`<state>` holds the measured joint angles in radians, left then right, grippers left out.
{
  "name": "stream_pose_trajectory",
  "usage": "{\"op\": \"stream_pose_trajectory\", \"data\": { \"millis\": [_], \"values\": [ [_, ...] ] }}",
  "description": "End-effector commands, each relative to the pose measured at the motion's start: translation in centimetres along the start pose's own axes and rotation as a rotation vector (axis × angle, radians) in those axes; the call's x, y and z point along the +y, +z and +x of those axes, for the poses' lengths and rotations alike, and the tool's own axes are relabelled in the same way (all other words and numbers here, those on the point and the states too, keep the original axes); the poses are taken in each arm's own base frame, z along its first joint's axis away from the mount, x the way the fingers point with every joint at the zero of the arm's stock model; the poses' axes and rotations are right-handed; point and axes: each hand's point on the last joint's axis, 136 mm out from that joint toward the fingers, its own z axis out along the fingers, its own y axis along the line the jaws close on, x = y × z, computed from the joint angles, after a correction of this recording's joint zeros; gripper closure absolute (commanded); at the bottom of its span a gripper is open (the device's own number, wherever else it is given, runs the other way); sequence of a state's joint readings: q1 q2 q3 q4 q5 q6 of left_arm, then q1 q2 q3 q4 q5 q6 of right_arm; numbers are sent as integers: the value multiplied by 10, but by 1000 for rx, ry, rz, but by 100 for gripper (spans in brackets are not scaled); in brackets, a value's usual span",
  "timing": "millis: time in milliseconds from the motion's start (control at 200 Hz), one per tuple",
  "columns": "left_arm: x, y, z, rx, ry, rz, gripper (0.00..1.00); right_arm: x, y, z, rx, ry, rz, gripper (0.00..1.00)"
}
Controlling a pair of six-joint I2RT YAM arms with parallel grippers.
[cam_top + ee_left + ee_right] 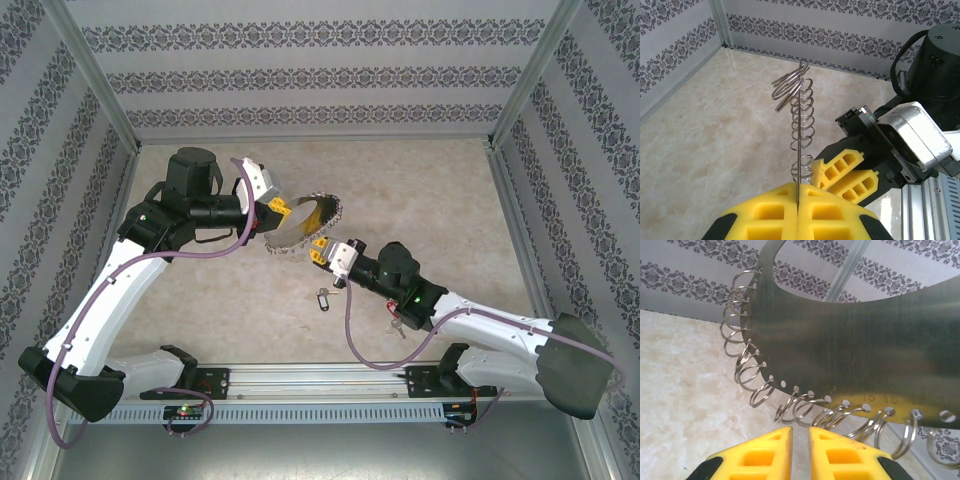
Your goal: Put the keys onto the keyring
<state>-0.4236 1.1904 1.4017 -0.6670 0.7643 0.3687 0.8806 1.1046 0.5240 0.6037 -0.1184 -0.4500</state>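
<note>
My left gripper is clamped tight on the keyring, pinching its thin metal edge btwn the yellow pads and holding it up off the table, upright, rings fanned along the rim. My right gripper sits just under the lower rings, pads only a sliver apart w/ nothing visible btwn them; the nearest ring is right at the tips, touching or not I can't tell. So neither hand has a key. Dark-tag key lies on the table just below the right gripper, well clear of the keyring. A 2nd small bit beside my right arm is prob the other key, too small to be sure. Progress as I judge it: keyring picked up and presented, that's all. Left to do: grab each key, thread it onto a ring, twice. Approx at the start.
</note>
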Motion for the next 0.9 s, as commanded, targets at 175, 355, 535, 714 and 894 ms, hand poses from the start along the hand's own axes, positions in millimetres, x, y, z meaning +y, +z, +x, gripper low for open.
{"op": "stream_pose_trajectory", "data": {
  "millis": [175, 355, 535, 714, 894],
  "values": [
    [38, 3, 21, 131, -76, -227, 100, -18, -9, 14, 47, -33, 108, 80],
    [46, 11, 44, 350, -156, -249, 100, -20, -19, 36, 67, 44, 116, 79],
    [37, 28, 43, 399, -111, -160, 100, -10, -10, 37, 45, 74, 44, 80],
    [37, 33, 34, 380, -77, -144, 100, 5, 5, 31, 9, 120, -23, 81],
    [36, 30, 31, 360, -54, -150, 100, 13, 14, 22, -34, 122, -45, 82]
  ]
}}
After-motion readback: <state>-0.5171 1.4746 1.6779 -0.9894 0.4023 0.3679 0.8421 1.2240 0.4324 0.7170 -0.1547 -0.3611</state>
